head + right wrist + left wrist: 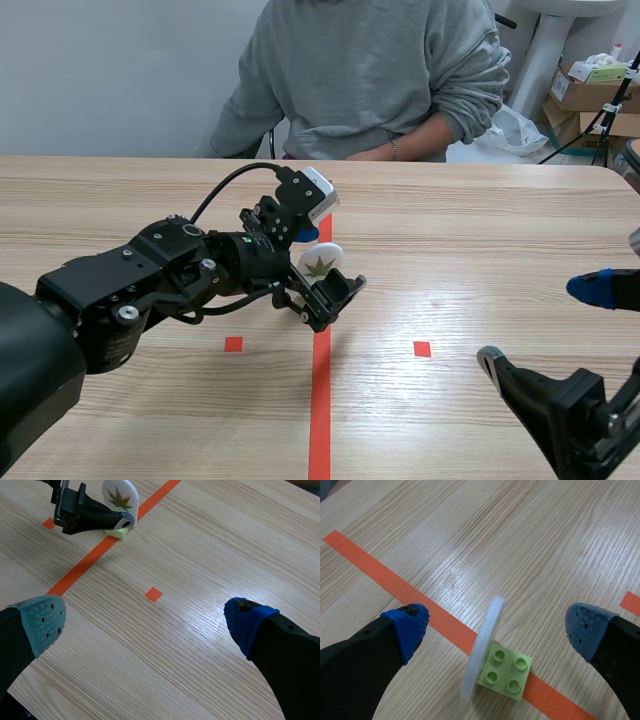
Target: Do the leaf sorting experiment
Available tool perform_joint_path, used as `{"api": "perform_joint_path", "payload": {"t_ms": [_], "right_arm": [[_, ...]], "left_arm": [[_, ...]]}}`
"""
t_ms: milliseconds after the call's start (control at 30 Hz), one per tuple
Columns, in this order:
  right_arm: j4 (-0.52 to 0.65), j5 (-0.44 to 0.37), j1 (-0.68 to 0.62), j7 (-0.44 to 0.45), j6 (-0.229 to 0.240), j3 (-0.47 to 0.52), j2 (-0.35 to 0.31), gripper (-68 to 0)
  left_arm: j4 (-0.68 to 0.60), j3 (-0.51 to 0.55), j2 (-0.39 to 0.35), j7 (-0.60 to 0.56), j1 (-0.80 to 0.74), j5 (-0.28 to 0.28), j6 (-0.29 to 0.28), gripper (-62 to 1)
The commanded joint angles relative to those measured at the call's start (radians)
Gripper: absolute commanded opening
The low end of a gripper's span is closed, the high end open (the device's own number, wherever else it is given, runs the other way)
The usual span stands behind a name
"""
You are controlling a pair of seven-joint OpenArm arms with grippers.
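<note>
Both splayed, left hand (497, 627) astride upright leaf disc (119, 496), right hand (145, 622) apart

Black left arm (110, 300); looping black cable (225, 185); blue gripper pads (410, 627).

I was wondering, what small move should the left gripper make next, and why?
Probably close the left gripper on the white leaf disc: its fingers stand open either side of the disc, which stands upright on its green brick on the orange tape, not yet gripped.
</note>
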State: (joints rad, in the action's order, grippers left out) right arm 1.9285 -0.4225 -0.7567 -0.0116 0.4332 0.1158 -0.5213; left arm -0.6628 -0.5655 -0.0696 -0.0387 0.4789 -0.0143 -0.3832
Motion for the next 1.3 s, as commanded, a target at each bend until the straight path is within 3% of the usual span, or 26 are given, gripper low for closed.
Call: {"api": "perform_joint_path", "payload": {"t_ms": [0, 133, 300, 600, 800, 1000, 1267], "right_arm": [[0.002, -0.007, 0.011, 0.011, -0.002, 0.007, 0.001, 0.4], [0.002, -0.007, 0.011, 0.011, -0.002, 0.007, 0.001, 0.4], [0.002, -0.007, 0.011, 0.011, -0.002, 0.007, 0.001, 0.4], [0.002, -0.007, 0.011, 0.011, -0.002, 0.007, 0.001, 0.4], [0.002, -0.007, 0.011, 0.011, -0.002, 0.007, 0.001, 0.4], [0.002, -0.007, 0.011, 0.011, -0.002, 0.007, 0.001, 0.4], [0.002, -0.007, 0.011, 0.011, -0.002, 0.007, 0.001, 0.4]], "left_arm": [[-0.010, 0.002, 0.003, -0.018, 0.012, -0.006, 0.005, -2.8], [-0.005, 0.002, 0.000, -0.021, 0.011, -0.006, 0.005, -3.0], [-0.005, 0.002, 0.000, -0.021, 0.011, -0.014, 0.005, -19.4], [-0.005, 0.002, 0.000, -0.027, 0.011, -0.021, 0.005, -39.4], [-0.005, 0.002, 0.000, -0.039, 0.011, -0.021, 0.005, -43.4], [-0.005, 0.002, 0.000, -0.048, 0.011, -0.021, 0.005, -55.1], [-0.006, 0.004, -0.001, -0.054, 0.011, -0.019, 0.003, -56.9]]}}
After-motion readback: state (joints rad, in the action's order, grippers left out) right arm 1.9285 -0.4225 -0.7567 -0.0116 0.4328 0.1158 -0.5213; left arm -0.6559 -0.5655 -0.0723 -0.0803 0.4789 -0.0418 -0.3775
